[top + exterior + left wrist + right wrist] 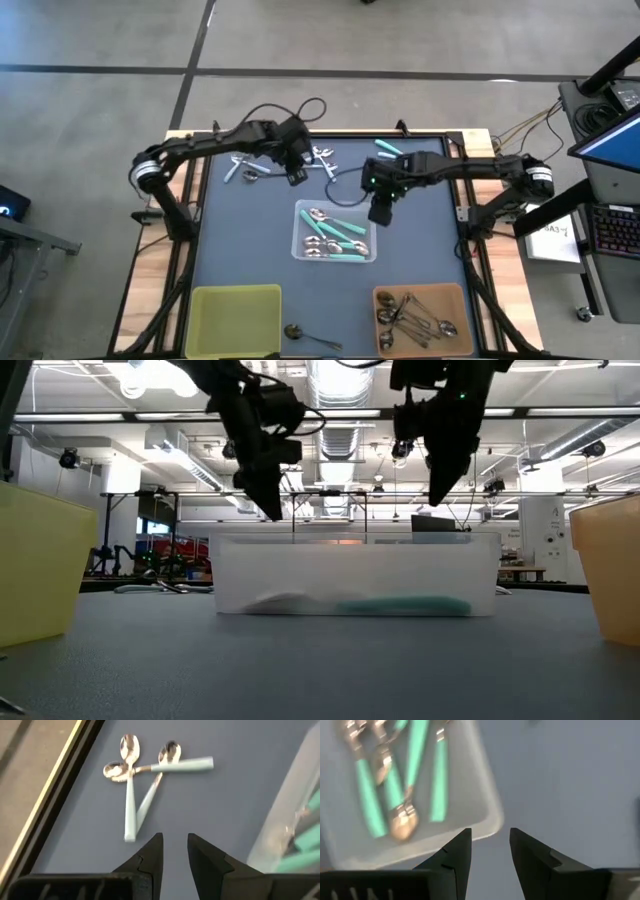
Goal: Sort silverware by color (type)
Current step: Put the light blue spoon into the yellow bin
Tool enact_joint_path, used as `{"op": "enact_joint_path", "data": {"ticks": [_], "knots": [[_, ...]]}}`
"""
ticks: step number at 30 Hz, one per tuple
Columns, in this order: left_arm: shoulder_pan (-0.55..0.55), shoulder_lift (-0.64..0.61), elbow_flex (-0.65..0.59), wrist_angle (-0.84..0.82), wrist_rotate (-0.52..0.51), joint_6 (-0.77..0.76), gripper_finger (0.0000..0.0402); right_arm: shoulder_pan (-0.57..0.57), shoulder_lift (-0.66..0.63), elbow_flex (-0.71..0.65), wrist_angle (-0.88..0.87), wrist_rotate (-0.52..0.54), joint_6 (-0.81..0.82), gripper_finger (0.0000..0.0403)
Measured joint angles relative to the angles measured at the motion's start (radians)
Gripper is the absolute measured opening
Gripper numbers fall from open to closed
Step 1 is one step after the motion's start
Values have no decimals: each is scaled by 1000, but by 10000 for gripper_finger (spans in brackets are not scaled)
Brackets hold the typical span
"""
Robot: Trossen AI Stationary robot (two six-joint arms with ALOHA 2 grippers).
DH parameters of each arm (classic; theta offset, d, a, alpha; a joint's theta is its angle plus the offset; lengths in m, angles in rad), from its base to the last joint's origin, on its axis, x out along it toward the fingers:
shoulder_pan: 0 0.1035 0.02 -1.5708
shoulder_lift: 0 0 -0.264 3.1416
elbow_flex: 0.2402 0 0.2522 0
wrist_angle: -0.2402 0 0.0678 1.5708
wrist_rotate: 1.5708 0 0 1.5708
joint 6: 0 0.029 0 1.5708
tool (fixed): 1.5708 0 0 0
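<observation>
A dark blue mat covers the table [230, 250], which sits in a large workshop with strip lights overhead and concrete floor around it. In the middle of the mat stands a clear bin [335, 232] holding the teal spoons [340, 240]; a yellow bin [235, 318] at the near left looks empty, and a brown bin [420, 318] at the near right holds dark spoons [412, 315]. One more dark spoon [305, 334] lies on the mat between those two bins. At the far side of the mat lie the unsorted pieces: three pale blue spoons [137, 785] crossed over one another, with a few more just beside them and one teal and one pale blue one further right. The left gripper [175, 851] hovers over the mat near the crossed pale spoons, fingers parted and holding nothing. The right gripper [490, 851] hangs above the mat just beside the clear bin's far right corner, likewise parted and empty. My guess is that the left arm is lining up on a pale blue spoon. To do that well, it should pick the handle that lies free at its end, bring the fingers down astride that handle across its width, and lift straight up so the other two are not dragged along. I can make out no readable brand, label or writing on the bins or spoons.
</observation>
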Motion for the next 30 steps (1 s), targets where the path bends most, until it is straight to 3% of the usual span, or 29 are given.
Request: {"op": "enact_joint_path", "data": {"ticks": [5, 16, 30], "knots": [[69, 100, 66, 30, 118, -20, 71, -83, 2, 0, 57, 8, -2, 124], [167, 363, 274, -67, 137, 39, 75, -158, 3, 0, 69, 5, 0, 123], [171, 457, 388, -103, 93, 92, 131, -188, 3, 0, 84, 5, 14, 123]]}}
